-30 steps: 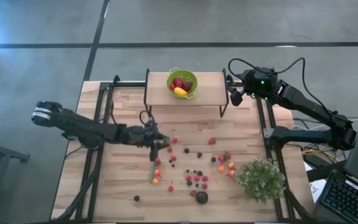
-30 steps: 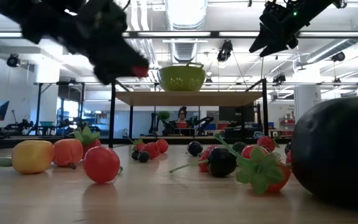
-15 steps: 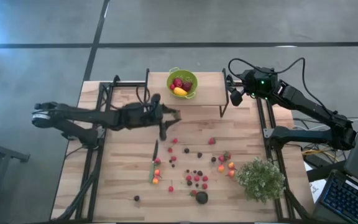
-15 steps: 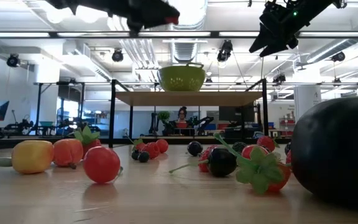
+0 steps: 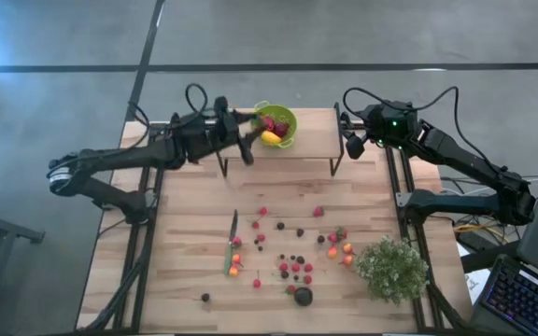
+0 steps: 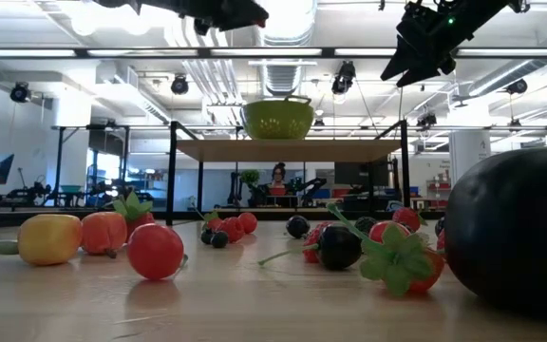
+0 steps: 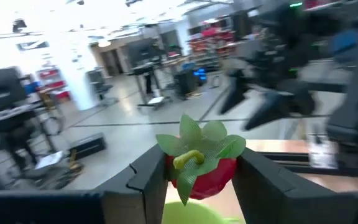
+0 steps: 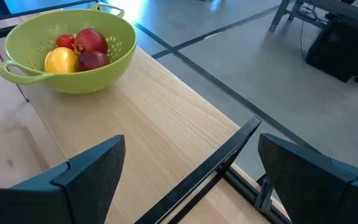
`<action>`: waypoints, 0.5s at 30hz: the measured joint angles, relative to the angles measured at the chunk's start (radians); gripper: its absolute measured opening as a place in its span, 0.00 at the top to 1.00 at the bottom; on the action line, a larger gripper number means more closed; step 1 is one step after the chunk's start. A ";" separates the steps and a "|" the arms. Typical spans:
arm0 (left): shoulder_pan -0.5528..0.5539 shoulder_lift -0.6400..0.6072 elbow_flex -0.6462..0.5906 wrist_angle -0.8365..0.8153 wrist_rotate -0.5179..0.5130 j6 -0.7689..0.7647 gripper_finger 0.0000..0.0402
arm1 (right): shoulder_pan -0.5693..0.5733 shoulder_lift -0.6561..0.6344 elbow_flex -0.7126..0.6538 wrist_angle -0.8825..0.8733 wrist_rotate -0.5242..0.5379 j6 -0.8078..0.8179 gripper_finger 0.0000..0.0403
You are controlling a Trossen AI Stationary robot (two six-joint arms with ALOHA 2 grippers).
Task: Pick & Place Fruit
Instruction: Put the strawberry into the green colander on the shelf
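My left gripper [image 5: 249,133] is shut on a red strawberry with a green leafy cap [image 7: 199,165]. It stands high at the left rim of the green colander bowl [image 5: 274,124], and also shows at the top of the low view [image 6: 228,12]. The bowl stands on a raised wooden shelf [image 5: 316,133] and holds red pieces and a yellow one [image 8: 59,59]. Many small red, dark and orange fruits [image 5: 292,263] and one bigger dark round one [image 5: 303,296] lie on the table. My right gripper [image 5: 351,146] is open and empty at the shelf's right end. My left gripper pinches the strawberry's red body [image 7: 211,179] between its two fingers, one on each side. The leafy cap [image 7: 197,144] faces back toward the wrist. The fingers lie about level, coming from the table's left. The strawberry is lifted clear, just above the bowl's rim [image 7: 188,214].
A slim green-handled knife [image 5: 232,241] lies on the table left of the scattered fruit. A bushy pale-green plant [image 5: 392,269] stands at the near right. The shelf's black metal legs [image 5: 220,154] stand at the table's far side.
My left gripper has risen from the table and gone toward the far edge, up to the bowl on the shelf. It has carried the strawberry, shut on it the whole way.
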 joint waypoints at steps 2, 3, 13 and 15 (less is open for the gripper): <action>0.039 0.000 0.000 0.000 0.000 -0.001 0.59 | 0.000 0.000 0.000 0.000 0.000 0.000 0.10; 0.058 0.000 -0.001 -0.006 0.000 -0.002 0.59 | 0.000 0.000 0.000 0.000 0.000 0.000 0.10; 0.146 0.111 -0.002 -0.060 0.008 -0.028 0.59 | 0.001 0.000 0.000 0.000 0.000 0.003 0.10; 0.147 0.138 -0.002 -0.075 0.009 -0.017 0.59 | 0.001 0.000 0.000 0.000 0.000 0.006 0.10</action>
